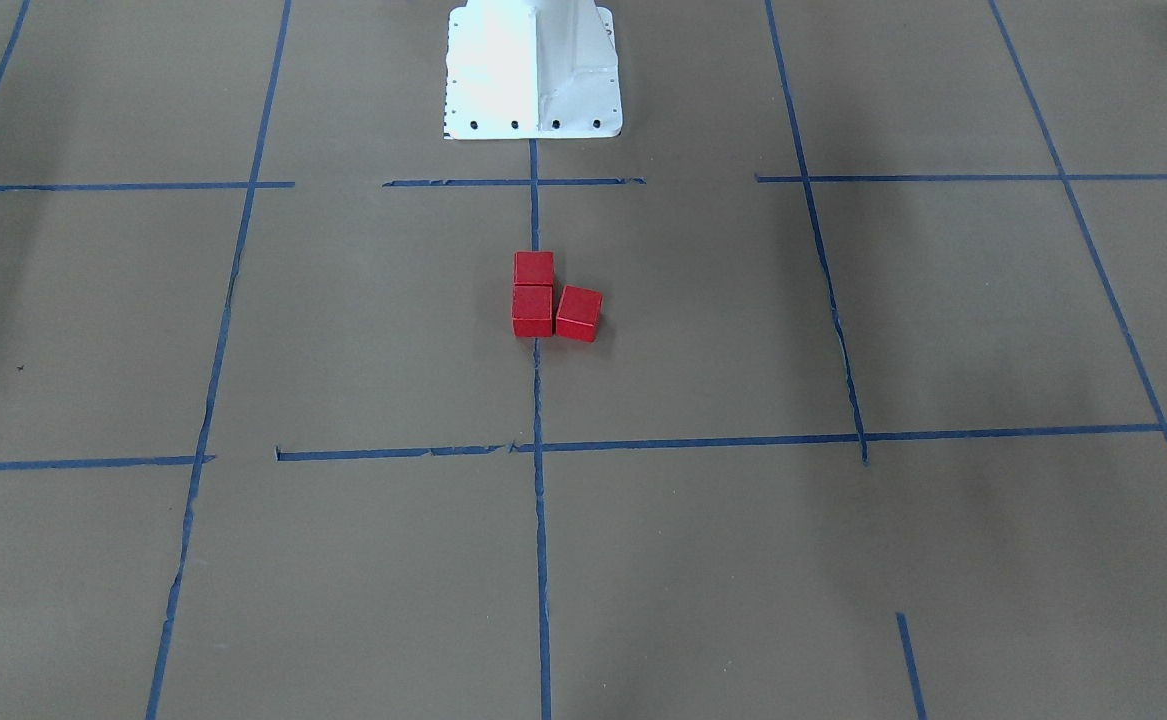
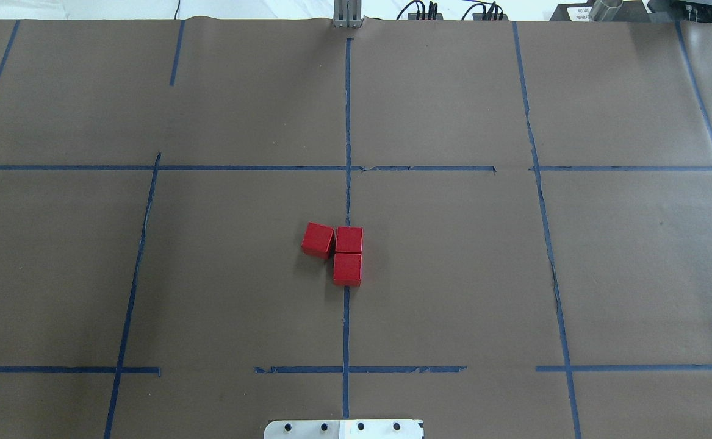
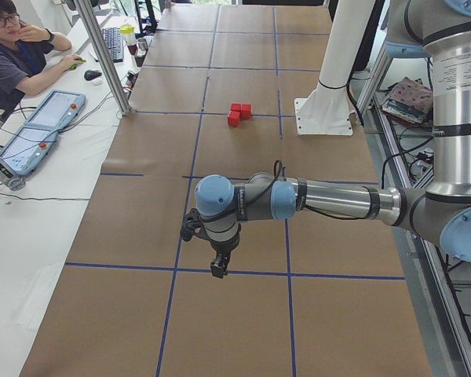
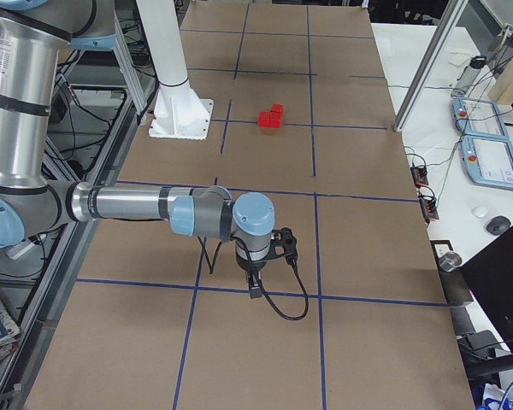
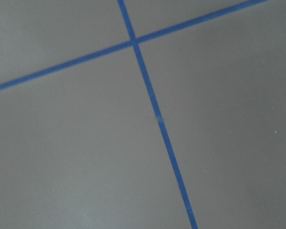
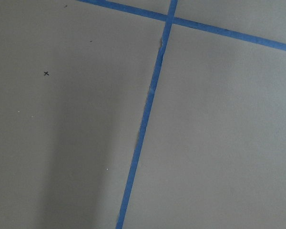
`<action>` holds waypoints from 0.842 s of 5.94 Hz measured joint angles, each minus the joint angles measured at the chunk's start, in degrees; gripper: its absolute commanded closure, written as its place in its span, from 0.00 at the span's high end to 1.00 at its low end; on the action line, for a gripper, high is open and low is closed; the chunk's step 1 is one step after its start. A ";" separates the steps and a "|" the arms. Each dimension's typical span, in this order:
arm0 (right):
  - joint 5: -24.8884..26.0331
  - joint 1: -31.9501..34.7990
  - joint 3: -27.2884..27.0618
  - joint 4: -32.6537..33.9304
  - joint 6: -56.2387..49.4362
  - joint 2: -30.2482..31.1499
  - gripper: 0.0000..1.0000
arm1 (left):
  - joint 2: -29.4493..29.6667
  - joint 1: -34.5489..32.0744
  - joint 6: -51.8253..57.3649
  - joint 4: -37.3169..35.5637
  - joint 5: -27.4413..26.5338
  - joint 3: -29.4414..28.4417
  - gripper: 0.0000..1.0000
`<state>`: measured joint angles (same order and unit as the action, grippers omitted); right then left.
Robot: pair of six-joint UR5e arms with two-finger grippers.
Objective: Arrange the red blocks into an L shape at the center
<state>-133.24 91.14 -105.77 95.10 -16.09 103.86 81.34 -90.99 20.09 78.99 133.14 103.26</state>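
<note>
Three red blocks sit together at the center [image 2: 392, 262], on the long blue tape line. Two of them [image 2: 349, 239] [image 2: 347, 269] lie in a row along the line. The third [image 2: 318, 239] sits beside the far one, slightly turned, making an L. In the front-facing view the same cluster [image 1: 533, 310] lies just below the robot base. My left gripper [image 3: 218, 269] hangs high over the paper far from the blocks, seen only in the left side view. My right gripper [image 4: 253, 290] hangs high too at the other end. I cannot tell whether either is open or shut.
The white robot base [image 1: 533, 70] stands at the table's edge behind the blocks. A person [image 3: 16, 55] sits at a side desk with a teach pendant [image 3: 43, 129]. A metal post [image 3: 110, 59] stands at the table's far edge. More pendants [image 4: 487, 149] lie beyond it.
</note>
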 measured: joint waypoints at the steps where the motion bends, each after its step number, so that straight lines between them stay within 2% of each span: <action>1: 0.00 0.00 0.01 0.00 0.00 0.02 1.00 | -0.03 -0.04 -1.24 0.39 -0.26 0.14 1.00; 5: 0.00 0.02 0.04 0.00 0.01 0.02 1.00 | -0.32 0.02 -1.73 0.73 -1.10 1.38 1.00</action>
<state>-133.24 91.17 -105.73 95.10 -16.08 103.89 81.02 -90.97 18.36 79.72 132.04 104.64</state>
